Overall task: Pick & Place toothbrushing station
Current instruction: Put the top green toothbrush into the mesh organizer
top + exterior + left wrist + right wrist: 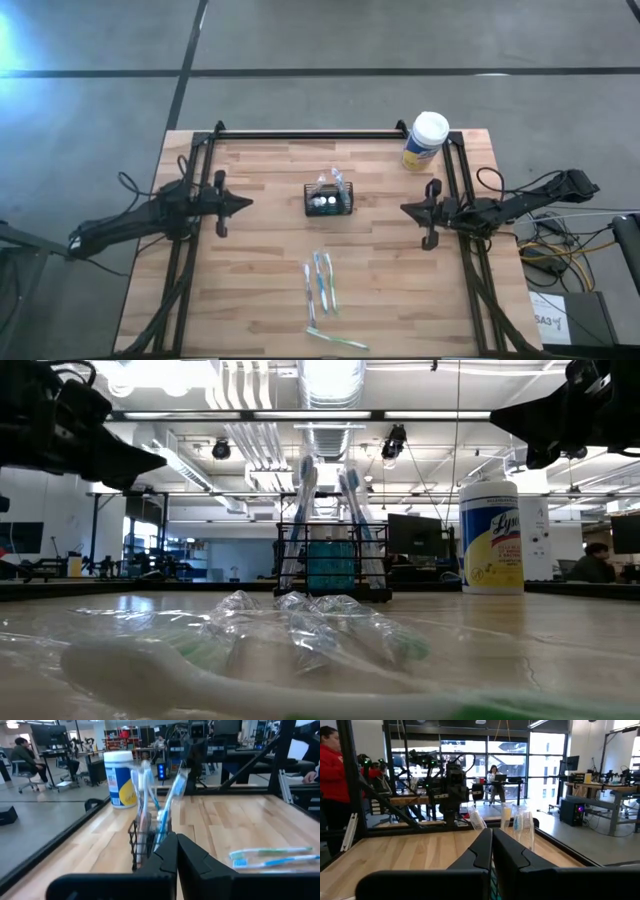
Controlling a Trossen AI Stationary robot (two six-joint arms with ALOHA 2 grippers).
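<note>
On the wooden table (250,290), both pressed-together grippers flank the caddy (329,203); the canister (491,536) reads "Ly".

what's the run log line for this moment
left gripper: shut, left of caddy | right gripper: shut, right of caddy | caddy: mid-table, untouched | loose toothbrushes: in front of caddy

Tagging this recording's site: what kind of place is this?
Likely a robotics lab or workshop in an open industrial hall: exposed ceiling ducts, workbenches with monitors, a seated person. Both grippers, left and right, wait shut.
</note>
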